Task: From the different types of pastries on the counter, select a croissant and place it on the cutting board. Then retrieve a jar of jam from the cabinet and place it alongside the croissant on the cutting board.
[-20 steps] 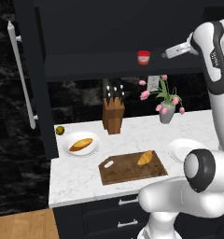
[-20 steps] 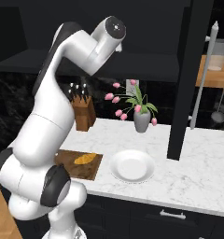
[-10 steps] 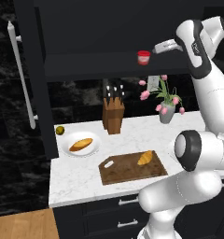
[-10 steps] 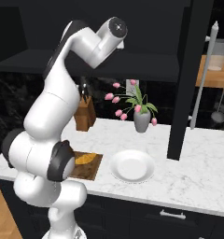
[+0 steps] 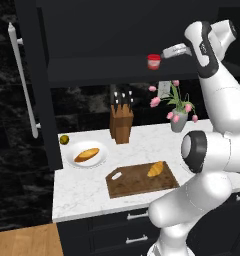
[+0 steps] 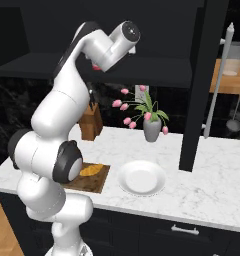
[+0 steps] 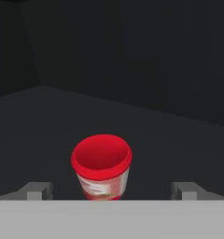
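Up on the dark shelf (image 5: 102, 75) of the black cabinet (image 5: 117, 30) stands the jar of jam (image 5: 153, 61), upright, red lid on top and pale pinkish body below. The claw (image 7: 112, 191) is level with it, its two fingertips (image 7: 37, 190) spread wide, one on each side of the jar and clear of its body (the hand view looks down on the lid from slightly above). From the left base view the arm reaches across from the right, and its grey end seems to sit just beside the jar, though whether it touches is hard to judge at that size.

Down on the white bench (image 5: 87, 185) lies the cutting board (image 5: 137, 182), handle hole toward its left end, with the croissant (image 5: 155, 169) on its right part. Left of the board, a white plate (image 5: 72, 159) carries the longer loaf (image 5: 87, 154). Behind them stand a knife block (image 5: 121, 126) and a grey vase of pink tulips (image 5: 178, 122). Another white plate (image 6: 142, 178) lies right of the board.
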You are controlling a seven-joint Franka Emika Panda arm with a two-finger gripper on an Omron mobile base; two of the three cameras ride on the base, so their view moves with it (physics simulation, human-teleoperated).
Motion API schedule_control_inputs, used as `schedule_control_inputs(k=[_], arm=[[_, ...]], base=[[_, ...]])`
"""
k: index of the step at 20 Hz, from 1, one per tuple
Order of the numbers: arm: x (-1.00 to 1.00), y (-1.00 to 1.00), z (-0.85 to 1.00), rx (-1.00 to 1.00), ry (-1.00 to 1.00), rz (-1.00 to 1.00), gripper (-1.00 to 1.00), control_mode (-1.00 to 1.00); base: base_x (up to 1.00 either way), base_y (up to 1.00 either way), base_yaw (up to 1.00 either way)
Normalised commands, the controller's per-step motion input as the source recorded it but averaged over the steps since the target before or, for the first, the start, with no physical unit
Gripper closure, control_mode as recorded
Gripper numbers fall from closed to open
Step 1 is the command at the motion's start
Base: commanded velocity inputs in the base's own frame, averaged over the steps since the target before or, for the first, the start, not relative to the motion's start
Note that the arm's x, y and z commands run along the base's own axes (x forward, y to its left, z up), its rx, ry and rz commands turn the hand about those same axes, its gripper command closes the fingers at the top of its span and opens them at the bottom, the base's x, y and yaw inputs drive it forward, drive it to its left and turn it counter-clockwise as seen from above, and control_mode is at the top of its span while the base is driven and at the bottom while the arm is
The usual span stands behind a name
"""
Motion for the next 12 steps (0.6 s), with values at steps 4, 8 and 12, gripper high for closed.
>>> schedule_control_inputs(k=[4, 8, 12], arm=[[0.02, 0.04, -0.03, 0.00, 0.00, 0.00, -1.00, -1.00], [0.11, 0.30, -0.06, 0.00, 0.00, 0.00, -1.00, -1.00], [0.13, 0.28, -0.22, 0.00, 0.00, 0.00, -1.00, -1.00]], base=[[0.00, 0.00, 0.00], [0.00, 0.00, 0.00], [0.00, 0.00, 0.00]])
